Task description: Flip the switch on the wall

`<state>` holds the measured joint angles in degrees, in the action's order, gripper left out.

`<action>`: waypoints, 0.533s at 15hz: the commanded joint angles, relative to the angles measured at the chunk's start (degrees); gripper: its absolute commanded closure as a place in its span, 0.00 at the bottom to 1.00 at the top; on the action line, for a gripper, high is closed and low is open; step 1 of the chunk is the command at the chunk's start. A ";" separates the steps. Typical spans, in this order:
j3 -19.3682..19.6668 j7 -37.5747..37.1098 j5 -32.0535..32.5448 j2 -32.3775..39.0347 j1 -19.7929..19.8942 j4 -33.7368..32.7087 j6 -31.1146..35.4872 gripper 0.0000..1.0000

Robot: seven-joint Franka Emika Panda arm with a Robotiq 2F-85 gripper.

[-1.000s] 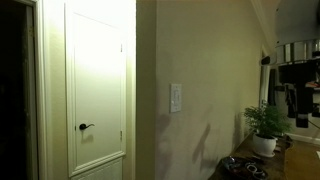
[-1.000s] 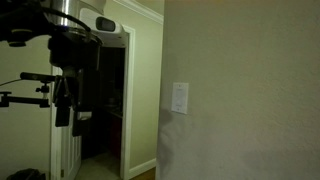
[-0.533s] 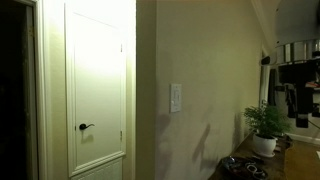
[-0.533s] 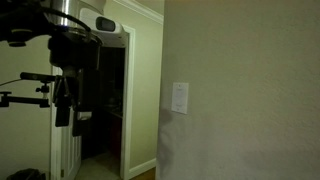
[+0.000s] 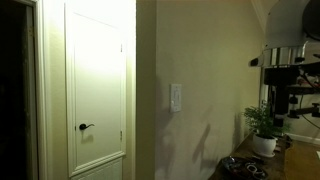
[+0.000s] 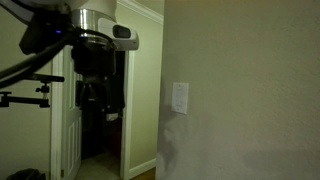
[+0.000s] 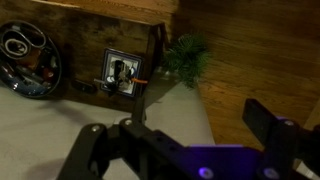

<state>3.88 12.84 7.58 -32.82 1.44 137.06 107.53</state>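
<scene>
The switch is a small white upright plate on the pale beige wall. It shows in both exterior views, and in one it sits near the wall's corner. My gripper hangs in the air well off from the switch and does not touch the wall. In an exterior view it is dark against the doorway. In the wrist view its two dark fingers are spread wide with nothing between them. The switch is out of the wrist view.
A white panelled door with a dark lever handle stands beside the wall. A potted plant and a dark bowl stand on a wooden top; both show in the wrist view. A dark open doorway is behind the arm.
The arm has moved sideways toward the switch in both exterior views and its head has turned. The switch, the door and the plant are as before.
</scene>
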 commanded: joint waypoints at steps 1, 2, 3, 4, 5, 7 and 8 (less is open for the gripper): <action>0.77 -0.58 -1.39 5.01 -0.61 -2.86 5.66 0.00; 0.58 -1.06 -1.77 6.26 -0.58 -3.63 7.41 0.00; 0.25 -1.85 -1.88 7.43 -0.41 -4.44 8.51 0.00; -0.03 -2.73 -2.18 8.62 -0.35 -5.43 9.79 0.00; -0.15 -3.30 -2.79 9.79 -0.41 -6.42 10.84 0.00; -0.57 -5.25 -4.29 11.73 -0.37 -8.32 12.52 0.00; -0.85 -6.31 -5.13 12.65 -0.43 -9.33 13.40 0.00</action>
<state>3.47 9.85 4.54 -23.24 1.43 131.03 118.83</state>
